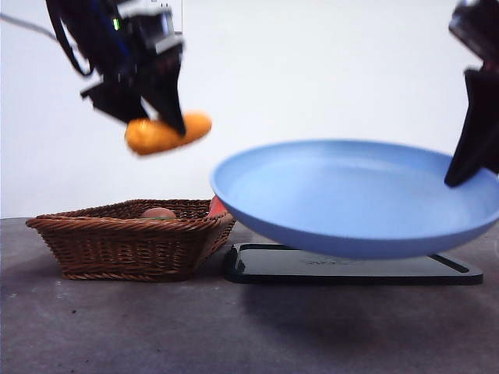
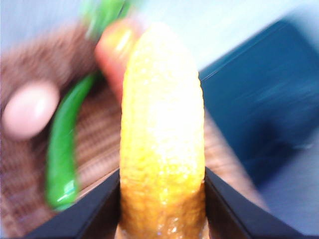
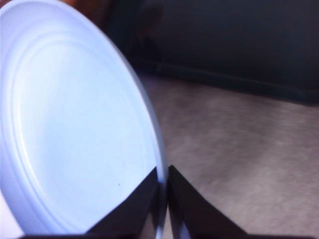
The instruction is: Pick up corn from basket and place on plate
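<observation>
Orange corn (image 1: pixel 167 132) hangs at upper left of the front view in my left claw (image 1: pixel 156 109), clear above the basket (image 1: pixel 129 249); the lift looks done, the placing remains. At right my right claw (image 1: pixel 472 152) holds the plate (image 1: pixel 351 206) aloft over a tray (image 1: pixel 351 265).

Left wrist view: jaws clamp the corn (image 2: pixel 162 139) mid-frame.

Right wrist view: jaws pinch the plate's rim (image 3: pixel 158 164).

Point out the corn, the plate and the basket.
corn (image 1: pixel 195 125): front view, its bare end beside the left gripper.
plate (image 1: pixel 351 195): front view, inner surface.
basket (image 1: pixel 125 245): front view, woven front wall.
</observation>
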You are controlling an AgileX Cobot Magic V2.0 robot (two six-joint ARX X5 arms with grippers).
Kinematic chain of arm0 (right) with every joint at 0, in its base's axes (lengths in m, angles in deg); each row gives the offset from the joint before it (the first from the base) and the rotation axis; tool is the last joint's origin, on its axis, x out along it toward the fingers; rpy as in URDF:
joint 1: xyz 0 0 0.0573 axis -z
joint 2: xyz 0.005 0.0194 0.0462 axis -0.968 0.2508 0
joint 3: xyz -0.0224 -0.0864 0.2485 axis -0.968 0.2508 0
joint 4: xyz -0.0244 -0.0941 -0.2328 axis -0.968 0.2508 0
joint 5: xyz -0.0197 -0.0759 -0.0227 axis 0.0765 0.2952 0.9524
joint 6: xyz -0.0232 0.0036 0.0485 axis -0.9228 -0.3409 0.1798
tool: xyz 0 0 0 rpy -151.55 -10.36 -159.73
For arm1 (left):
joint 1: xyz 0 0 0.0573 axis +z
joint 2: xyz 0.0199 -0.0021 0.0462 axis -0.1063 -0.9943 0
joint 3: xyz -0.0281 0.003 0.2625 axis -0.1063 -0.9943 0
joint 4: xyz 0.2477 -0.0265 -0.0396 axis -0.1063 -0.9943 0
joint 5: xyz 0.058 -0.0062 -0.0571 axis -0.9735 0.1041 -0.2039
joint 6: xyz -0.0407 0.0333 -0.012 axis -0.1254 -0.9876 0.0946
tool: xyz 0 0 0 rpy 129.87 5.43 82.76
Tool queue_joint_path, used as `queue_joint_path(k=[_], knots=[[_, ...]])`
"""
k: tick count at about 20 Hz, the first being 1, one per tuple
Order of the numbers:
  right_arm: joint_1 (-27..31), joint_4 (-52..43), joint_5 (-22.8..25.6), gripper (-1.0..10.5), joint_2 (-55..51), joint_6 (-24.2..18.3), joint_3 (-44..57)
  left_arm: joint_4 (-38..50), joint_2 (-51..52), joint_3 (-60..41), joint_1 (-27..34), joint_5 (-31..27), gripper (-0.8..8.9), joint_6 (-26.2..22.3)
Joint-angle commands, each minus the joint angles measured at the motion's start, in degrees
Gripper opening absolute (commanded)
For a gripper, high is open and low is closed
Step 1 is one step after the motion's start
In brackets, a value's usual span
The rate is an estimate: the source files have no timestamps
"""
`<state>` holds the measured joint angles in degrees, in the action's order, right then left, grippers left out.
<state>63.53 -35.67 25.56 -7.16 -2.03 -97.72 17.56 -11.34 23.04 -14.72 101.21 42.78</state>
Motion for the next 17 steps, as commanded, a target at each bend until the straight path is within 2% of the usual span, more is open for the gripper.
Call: queue_joint_path(k=[1, 3, 5, 12, 14, 17], knots=[[1.05, -2.51, -0.44, 0.0, 4.44, 3.26, -0.59, -1.03, 1.09, 1.18, -0.55, 6.05, 1.63, 1.53], [1.9, -3.91, -0.83, 0.0, 7.82, 4.9, -0.76, -1.95, 1.92, 1.18, -1.88, 11.37, 1.63, 1.7], [2.38, -4.17, -0.98, 0.0, 10.88, 6.12, -1.88, -3.02, 1.81, 1.16, -3.91, 14.32, 1.63, 1.11], [2.38, -3.43, -3.41, 0.0, 18.08, 6.86, -10.56, -3.23, -3.45, 1.01, -14.97, 14.53, 1.63, -2.12], [2.38, -3.39, -5.4, 0.0, 18.58, 7.02, -11.67, -3.02, -6.05, 1.01, -16.9, 14.45, 1.63, -3.3], [2.38, -2.97, -5.35, 0.0, 18.58, 6.93, -11.74, -3.06, -9.49, 1.01, -18.51, 12.07, 1.63, -3.87]])
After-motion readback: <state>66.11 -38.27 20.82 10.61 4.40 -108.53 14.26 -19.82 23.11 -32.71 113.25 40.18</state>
